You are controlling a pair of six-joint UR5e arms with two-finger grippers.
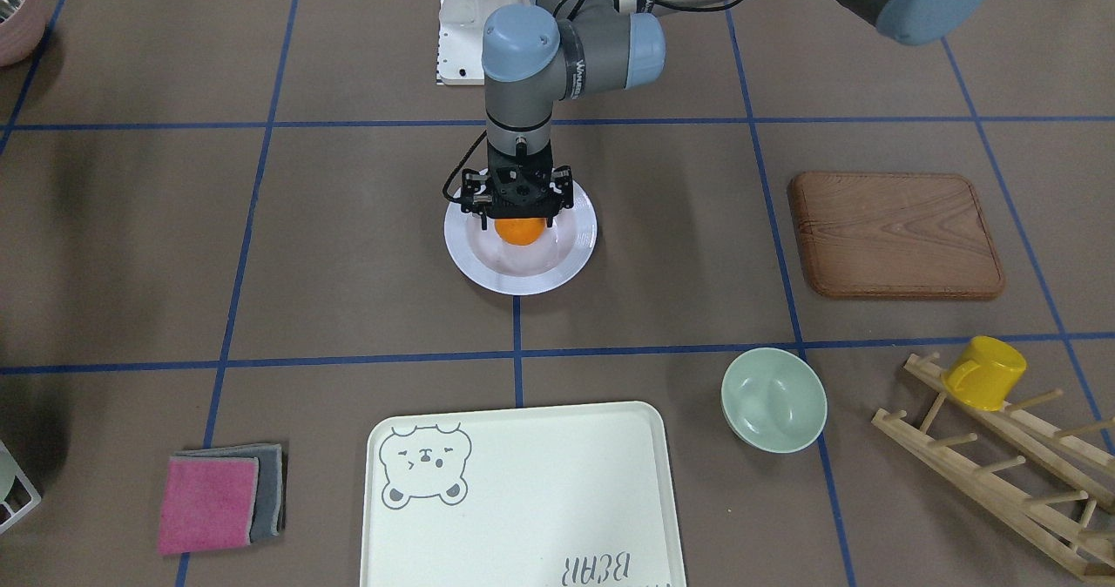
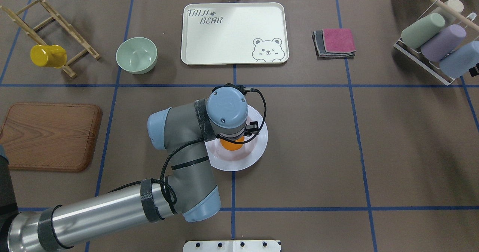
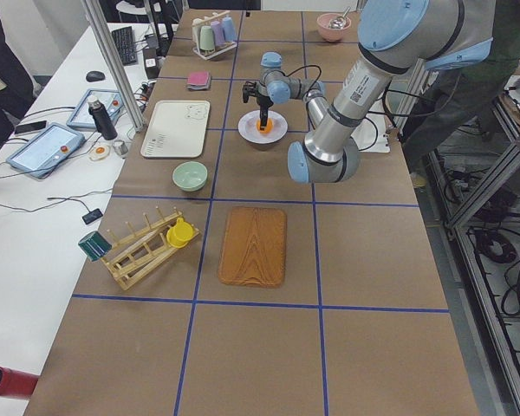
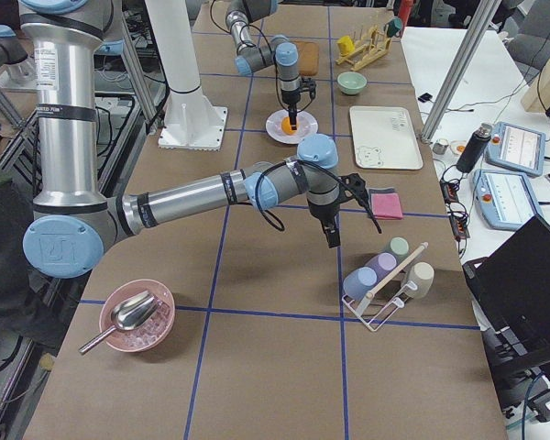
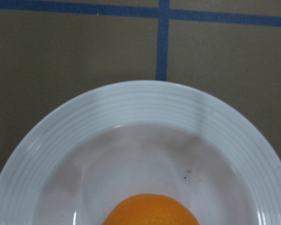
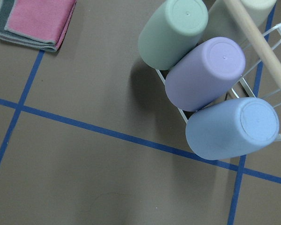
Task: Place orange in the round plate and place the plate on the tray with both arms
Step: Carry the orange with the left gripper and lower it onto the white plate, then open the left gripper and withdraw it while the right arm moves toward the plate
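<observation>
Left gripper point(image 1: 517, 217) directly over orange point(image 1: 519, 233) in round plate point(image 1: 523, 284); open, not clamped on it.

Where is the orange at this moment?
In the overhead view the orange is mid-table, over the sunken centre of the round plate, directly under the left gripper, with the tray beyond it.

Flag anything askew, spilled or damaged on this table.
Nothing serious stands out. The orange is in the round plate under the left hand, the tray lies flat, nothing is spilled. Only a tiny dark speck marks the plate's white centre.
</observation>
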